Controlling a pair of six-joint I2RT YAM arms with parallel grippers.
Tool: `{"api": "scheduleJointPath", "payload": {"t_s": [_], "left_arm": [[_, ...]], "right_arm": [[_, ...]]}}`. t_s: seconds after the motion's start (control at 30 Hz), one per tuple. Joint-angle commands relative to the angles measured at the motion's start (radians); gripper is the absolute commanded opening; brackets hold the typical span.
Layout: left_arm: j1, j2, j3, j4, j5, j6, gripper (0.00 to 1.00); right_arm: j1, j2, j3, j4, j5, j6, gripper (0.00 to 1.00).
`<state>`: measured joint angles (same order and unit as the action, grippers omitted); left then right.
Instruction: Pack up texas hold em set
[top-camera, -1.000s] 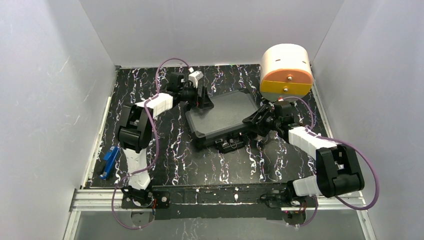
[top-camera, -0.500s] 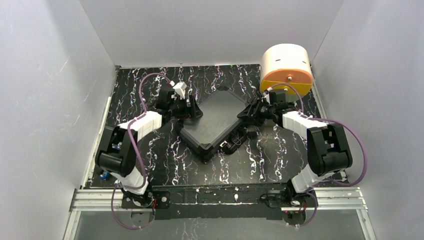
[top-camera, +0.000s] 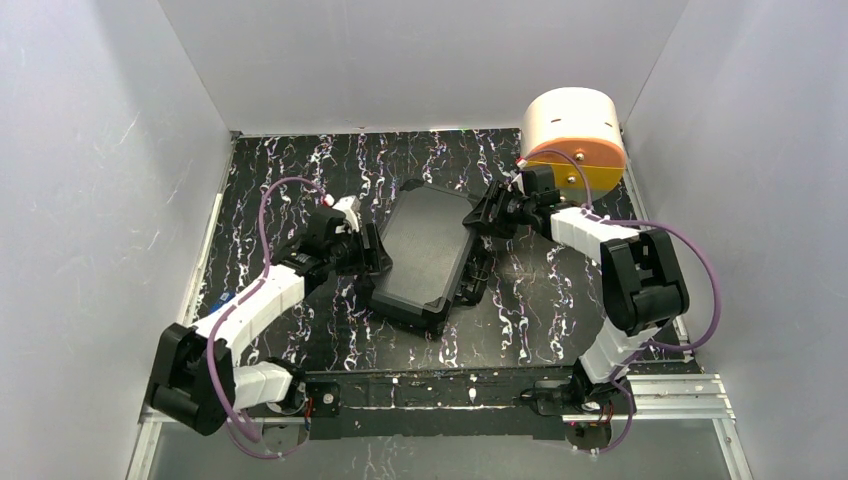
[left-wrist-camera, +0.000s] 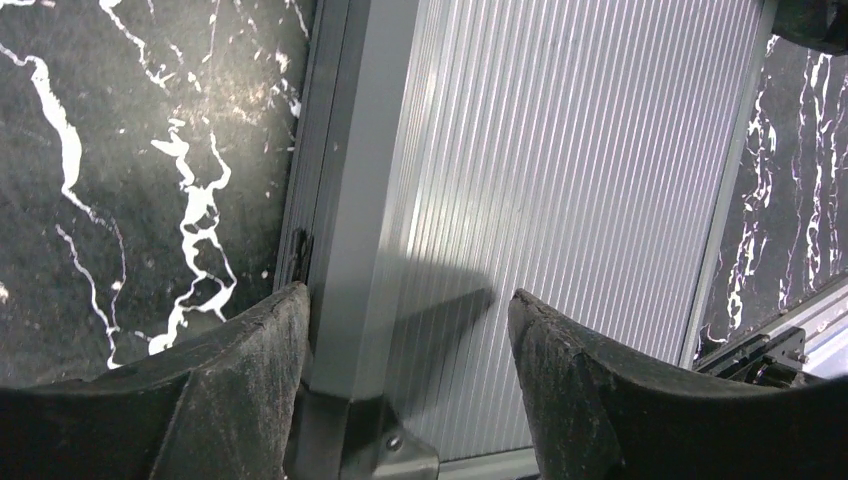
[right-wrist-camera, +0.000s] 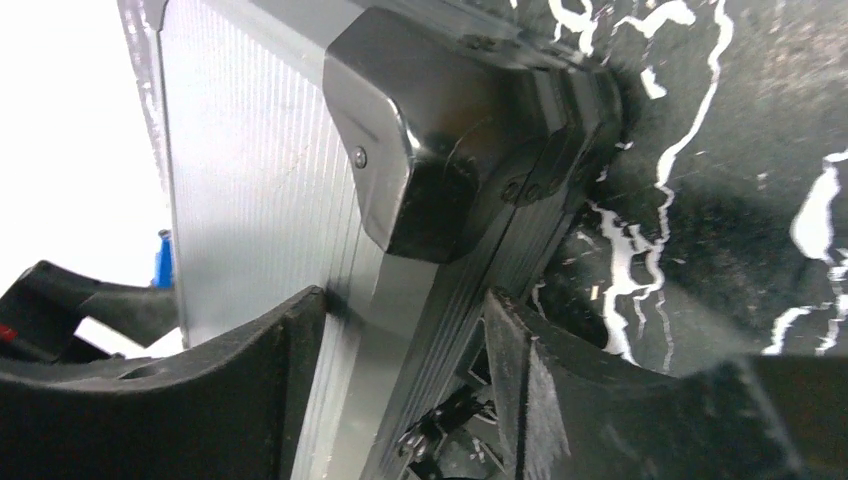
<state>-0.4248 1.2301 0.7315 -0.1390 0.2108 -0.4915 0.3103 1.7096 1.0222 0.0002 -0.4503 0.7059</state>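
Note:
The closed briefcase (top-camera: 420, 250) lies flat on the marbled table, long axis running near to far, its handle and latches (top-camera: 473, 283) on the right side. Chips, cards and buttons are hidden. My left gripper (top-camera: 372, 255) is open at the case's left edge; in the left wrist view (left-wrist-camera: 400, 310) one finger is outside the rim and the other over the ribbed lid (left-wrist-camera: 560, 150). My right gripper (top-camera: 488, 213) is open at the far right corner; in the right wrist view (right-wrist-camera: 405, 300) its fingers straddle the lid edge (right-wrist-camera: 240, 150) beside the corner cap (right-wrist-camera: 420, 150).
A white-and-orange cylindrical box (top-camera: 572, 135) stands at the back right, just behind my right wrist. A small blue tool (top-camera: 222, 298) peeks out by the left wall, behind my left arm. White walls close in three sides.
The briefcase has turned counterclockwise from lying wide to lying lengthwise. My left gripper swung toward me along its left edge; my right gripper moved away to its far right corner.

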Motion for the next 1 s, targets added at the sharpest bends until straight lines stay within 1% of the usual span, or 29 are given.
{"api": "scheduleJointPath", "payload": {"t_s": [0.0,0.13,0.17,0.23,0.3,0.37,0.43,0.47,0.57,0.63,0.67,0.77,0.83,0.97], "left_arm": [[-0.046,-0.064,-0.032,-0.143,0.115,-0.090,0.63],[-0.046,-0.060,-0.014,-0.148,0.085,-0.057,0.64],[-0.046,-0.052,-0.004,-0.148,0.079,-0.046,0.66],[-0.046,-0.026,0.024,-0.143,0.077,-0.027,0.70],[-0.046,0.011,0.053,-0.139,0.086,-0.006,0.72],[-0.046,0.050,0.074,-0.132,0.100,0.010,0.73],[-0.046,0.070,0.078,-0.116,0.111,0.023,0.75],[-0.046,0.077,0.077,-0.109,0.112,0.029,0.76],[-0.046,0.096,0.072,-0.094,0.126,0.036,0.78],[-0.046,0.112,0.066,-0.092,0.132,0.034,0.78],[-0.046,0.118,0.060,-0.091,0.131,0.031,0.77],[-0.047,0.120,0.039,-0.090,0.113,0.021,0.72],[-0.047,0.113,0.025,-0.090,0.098,0.017,0.69],[-0.047,0.111,0.015,-0.090,0.083,0.010,0.65]], "right_arm": [[0.008,-0.106,-0.008,0.040,0.124,-0.030,0.73],[-0.001,-0.299,-0.099,-0.078,0.287,-0.037,0.85],[-0.007,-0.346,-0.133,-0.101,0.313,-0.035,0.87],[-0.019,-0.435,-0.201,-0.145,0.338,-0.014,0.86],[-0.025,-0.504,-0.276,-0.179,0.340,0.032,0.82],[-0.027,-0.552,-0.353,-0.185,0.306,0.099,0.71],[-0.027,-0.583,-0.426,-0.142,0.255,0.155,0.59],[-0.027,-0.593,-0.457,-0.114,0.239,0.178,0.57],[-0.027,-0.559,-0.499,-0.064,0.206,0.205,0.56],[-0.027,-0.512,-0.490,-0.061,0.183,0.198,0.61],[-0.027,-0.488,-0.488,-0.054,0.173,0.195,0.64],[-0.027,-0.441,-0.495,0.005,0.129,0.197,0.65],[-0.027,-0.424,-0.505,0.077,0.095,0.202,0.63],[-0.026,-0.363,-0.484,0.110,0.072,0.200,0.61]]}}
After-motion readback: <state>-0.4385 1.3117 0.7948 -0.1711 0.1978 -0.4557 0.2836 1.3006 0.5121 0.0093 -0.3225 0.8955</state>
